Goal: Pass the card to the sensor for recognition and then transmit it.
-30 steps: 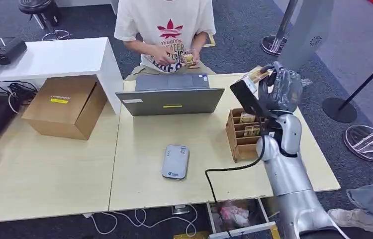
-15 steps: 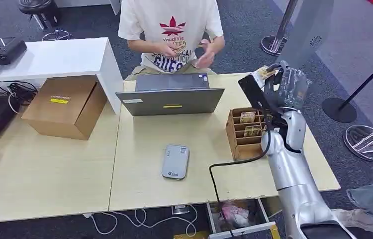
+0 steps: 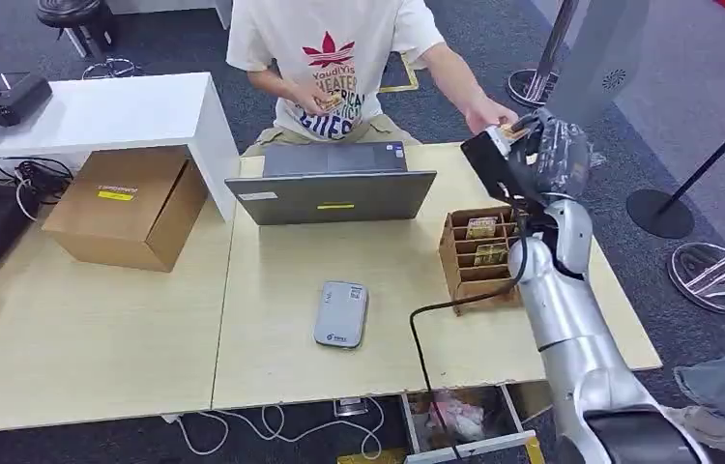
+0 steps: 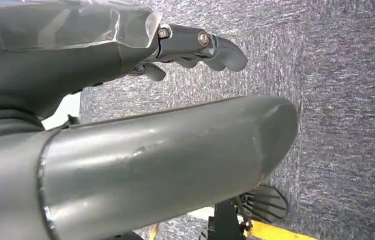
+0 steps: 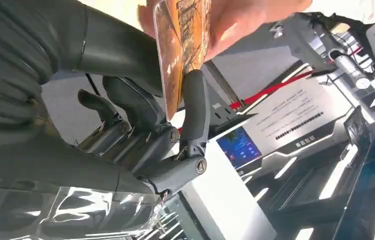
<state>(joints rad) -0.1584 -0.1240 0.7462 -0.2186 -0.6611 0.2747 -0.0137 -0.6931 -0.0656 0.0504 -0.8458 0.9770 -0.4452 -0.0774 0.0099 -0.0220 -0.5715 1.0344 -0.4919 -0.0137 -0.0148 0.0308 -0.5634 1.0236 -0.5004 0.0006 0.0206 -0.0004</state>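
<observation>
Even, bright indoor light, soft shadows

The worktop (image 3: 272, 290) is evenly lit; the right wrist view blows out at its edges, and the left wrist foreground is blurred.

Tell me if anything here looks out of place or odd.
Nothing looks spilled or broken. The right hand pinches the card while a person's hand grips it too, mid-handover. Under the table, loose cables trail untidily.

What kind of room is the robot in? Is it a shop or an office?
Probably an office or demo hall, not a shop. A person sits behind a laptop at a pale desk on grey carpet, with barrier posts nearby and a lit display screen in the background.
</observation>
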